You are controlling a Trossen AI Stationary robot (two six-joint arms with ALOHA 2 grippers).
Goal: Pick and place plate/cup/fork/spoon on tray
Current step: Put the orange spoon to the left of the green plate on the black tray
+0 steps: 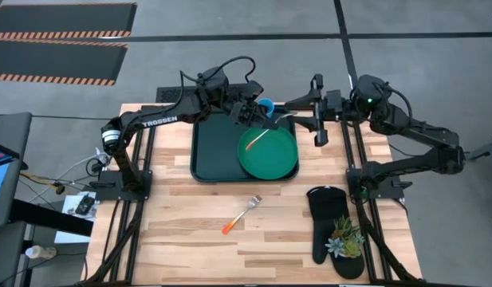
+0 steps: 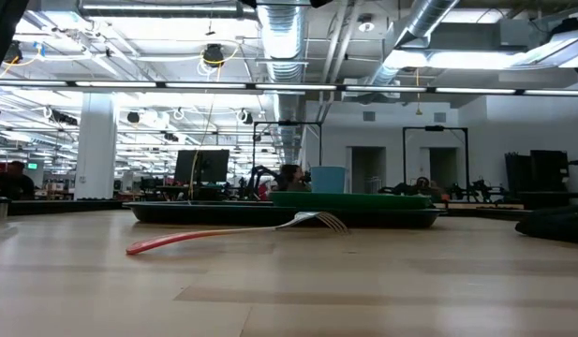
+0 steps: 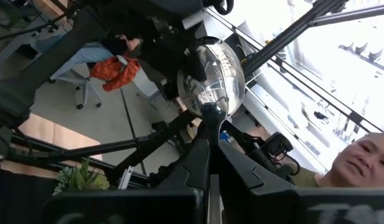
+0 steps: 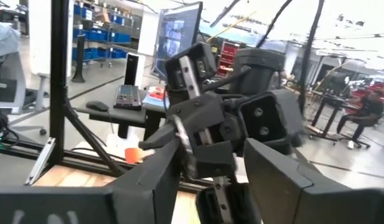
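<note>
We see the spoon [image 3: 211,78], shiny rounded metal bowl on a slim neck, pinched between the left gripper's [image 1: 244,113] dark fingers [image 3: 241,174]; in the high view its orange handle [image 1: 256,141] slants down over the plate [image 1: 269,151]. The plate is round, flat, smooth green, and sits on the right half of the dark green tray [image 1: 210,151], which has rounded corners and a raised rim. The blue cup [image 1: 265,105] stands at the tray's far edge, just beside the left gripper. The fork [image 1: 242,215], silver tines and orange handle, lies alone on the table [image 1: 190,231], well apart from the tray on its near side. The right gripper [image 1: 318,112] hangs past the tray's far right corner with its fingers apart around the spoon's bowl end, closing on it. The table is light wood planks; a black oven mitt [image 1: 329,227] with a small succulent [image 1: 344,237] on it lies at right. Behind is an open workshop hall with ceiling ducts, strip lights and desks.
</note>
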